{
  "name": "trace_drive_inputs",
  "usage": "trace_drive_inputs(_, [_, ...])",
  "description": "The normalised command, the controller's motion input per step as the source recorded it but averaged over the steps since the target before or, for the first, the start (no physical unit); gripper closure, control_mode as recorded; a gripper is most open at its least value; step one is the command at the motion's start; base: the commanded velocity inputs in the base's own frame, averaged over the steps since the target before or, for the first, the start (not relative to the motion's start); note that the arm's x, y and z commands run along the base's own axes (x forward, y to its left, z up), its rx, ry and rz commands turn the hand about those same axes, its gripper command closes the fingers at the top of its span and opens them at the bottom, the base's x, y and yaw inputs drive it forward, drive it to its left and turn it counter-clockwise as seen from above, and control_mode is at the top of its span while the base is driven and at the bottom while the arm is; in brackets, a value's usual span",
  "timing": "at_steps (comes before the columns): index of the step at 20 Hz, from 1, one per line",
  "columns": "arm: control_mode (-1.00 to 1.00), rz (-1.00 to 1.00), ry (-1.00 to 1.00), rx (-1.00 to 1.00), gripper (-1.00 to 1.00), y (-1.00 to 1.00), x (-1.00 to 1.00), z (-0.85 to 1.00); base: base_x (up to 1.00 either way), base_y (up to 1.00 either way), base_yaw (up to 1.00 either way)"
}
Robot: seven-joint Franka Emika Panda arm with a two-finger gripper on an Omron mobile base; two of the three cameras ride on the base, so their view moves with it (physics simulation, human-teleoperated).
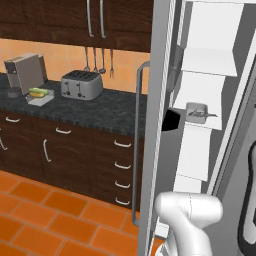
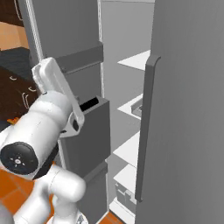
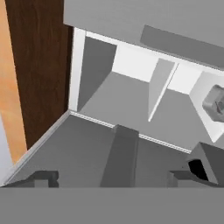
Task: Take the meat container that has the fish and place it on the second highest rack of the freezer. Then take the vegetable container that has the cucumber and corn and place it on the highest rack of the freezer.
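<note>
The freezer (image 1: pixel 165 75) stands open, showing white shelves. A small grey meat container (image 1: pixel 200 112) holding a slim greyish thing rests on the shelf second from the top (image 2: pixel 133 105); it also shows at the right edge of the hand view (image 3: pixel 215 103). The topmost shelf (image 2: pixel 136 60) is bare. The vegetable container (image 1: pixel 40 96), with green and yellow pieces in it, sits on the dark counter beside the coffee machine. My gripper (image 3: pixel 113 178) is open, its fingertips (image 3: pixel 43 177) far apart with nothing between them, well back from the shelves.
A grey toaster (image 1: pixel 81 84) and a coffee machine (image 1: pixel 25 72) stand on the counter (image 1: pixel 110 112). The open door with its long handle (image 1: pixel 137 140) is on the left, and the other grey door (image 2: pixel 183 109) on the right. Another container (image 2: pixel 124 192) sits on a low shelf.
</note>
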Motion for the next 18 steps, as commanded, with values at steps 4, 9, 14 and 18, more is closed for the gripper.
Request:
trace_drive_inputs(4, [-1.0, 0.15, 0.2, -0.29, -1.0, 0.62, -0.76, -0.13, 0.0, 0.0, 0.0])
trace_drive_inputs(9, [-1.0, 0.24, 0.57, -0.43, -1.0, 0.25, -0.24, -0.14, 0.0, 0.0, 0.0])
trace_drive_inputs(14, [-1.0, 0.07, 0.1, -0.52, -1.0, 0.34, -0.5, -0.65, 0.0, 0.0, 0.0])
trace_drive_inputs(18, [-1.0, 0.04, -0.05, -0.44, -1.0, 0.42, -0.46, -0.93, 0.0, 0.0, 0.0])
